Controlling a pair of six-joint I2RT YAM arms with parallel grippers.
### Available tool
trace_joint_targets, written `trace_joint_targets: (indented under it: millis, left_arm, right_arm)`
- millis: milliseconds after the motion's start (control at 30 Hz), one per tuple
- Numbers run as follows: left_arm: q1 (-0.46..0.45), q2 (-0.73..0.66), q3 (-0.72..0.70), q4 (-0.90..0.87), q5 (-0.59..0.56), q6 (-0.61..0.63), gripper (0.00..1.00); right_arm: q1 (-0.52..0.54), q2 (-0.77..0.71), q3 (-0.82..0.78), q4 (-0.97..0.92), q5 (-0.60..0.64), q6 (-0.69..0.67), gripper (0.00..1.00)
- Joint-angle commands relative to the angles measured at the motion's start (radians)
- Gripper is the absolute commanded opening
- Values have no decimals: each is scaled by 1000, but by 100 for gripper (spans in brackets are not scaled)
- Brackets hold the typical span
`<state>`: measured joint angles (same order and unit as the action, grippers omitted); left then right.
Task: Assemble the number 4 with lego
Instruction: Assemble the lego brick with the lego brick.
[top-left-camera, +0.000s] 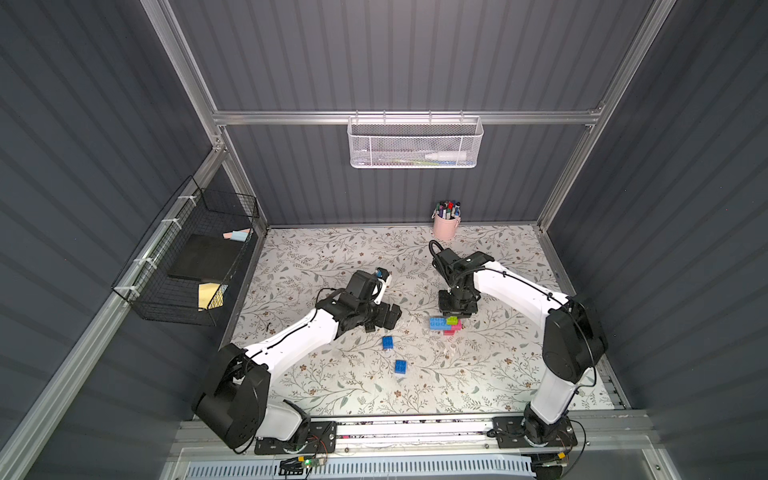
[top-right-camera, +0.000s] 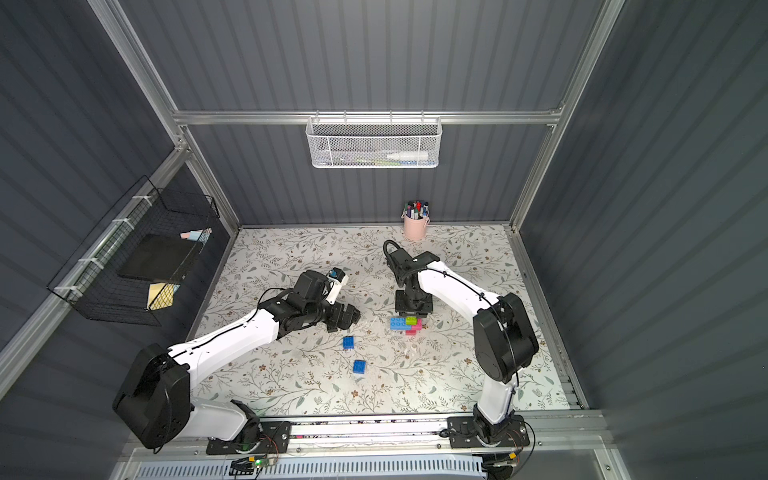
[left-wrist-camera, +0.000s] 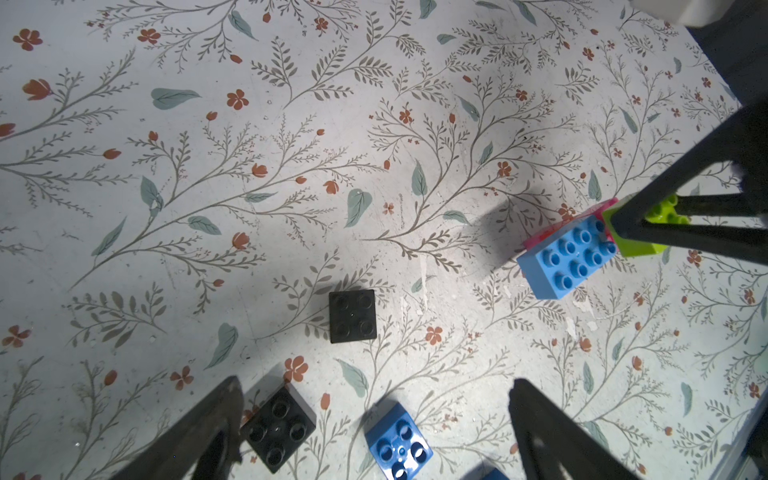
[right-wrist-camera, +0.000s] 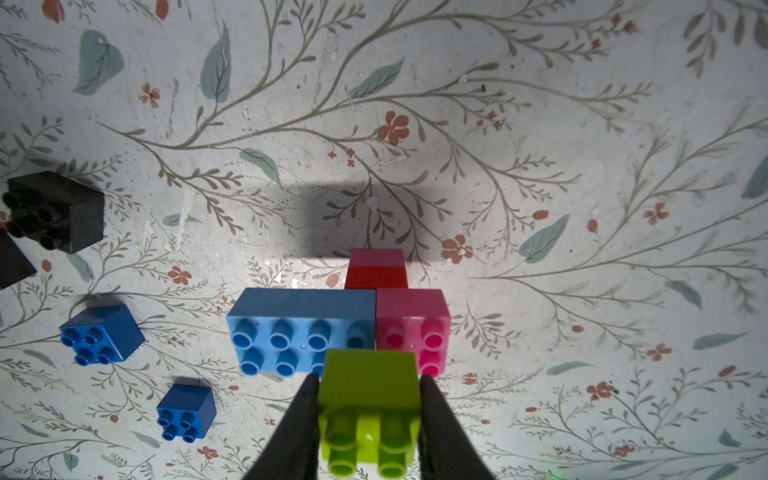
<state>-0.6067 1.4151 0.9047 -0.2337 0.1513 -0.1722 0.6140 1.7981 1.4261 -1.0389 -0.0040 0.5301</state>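
Observation:
The number 4 figure (top-left-camera: 445, 325) (top-right-camera: 406, 324) lies mid-table as a joined cluster of a long light blue brick (right-wrist-camera: 303, 328), a pink brick (right-wrist-camera: 413, 328) and a red brick (right-wrist-camera: 376, 270). My right gripper (right-wrist-camera: 370, 415) (top-left-camera: 457, 309) is shut on a lime green brick (right-wrist-camera: 370, 399) (left-wrist-camera: 636, 232), which sits over the seam between the light blue and pink bricks. My left gripper (left-wrist-camera: 376, 432) (top-left-camera: 384, 318) hangs open above the mat. Below its fingers lie a black brick (left-wrist-camera: 277, 428) and a dark blue brick (left-wrist-camera: 398, 444). A second black brick (left-wrist-camera: 352, 316) lies just beyond them.
Two dark blue bricks (top-left-camera: 387, 342) (top-left-camera: 400, 366) lie loose toward the front of the floral mat (top-left-camera: 498, 374). A pink cup of marker pens (top-left-camera: 446, 222) stands at the back. A white mesh basket (top-left-camera: 415, 143) hangs on the back wall and a black wire basket (top-left-camera: 187, 257) on the left wall.

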Motion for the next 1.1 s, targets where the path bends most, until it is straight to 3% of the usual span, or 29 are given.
trace_joint_targets:
  millis: [0,633,1067]
  left_arm:
    - [5,9,-3,4,6,15,96]
    - [5,6,-5,2,4,17,97]
    - [4,3,-6,-4,-2,19,98]
  right_arm:
    - [1,19,-14,-5,1,10,31]
    - [-2,57,-46,29,19,-21,31]
    - [-1,55,-169,130,-22,22,30]
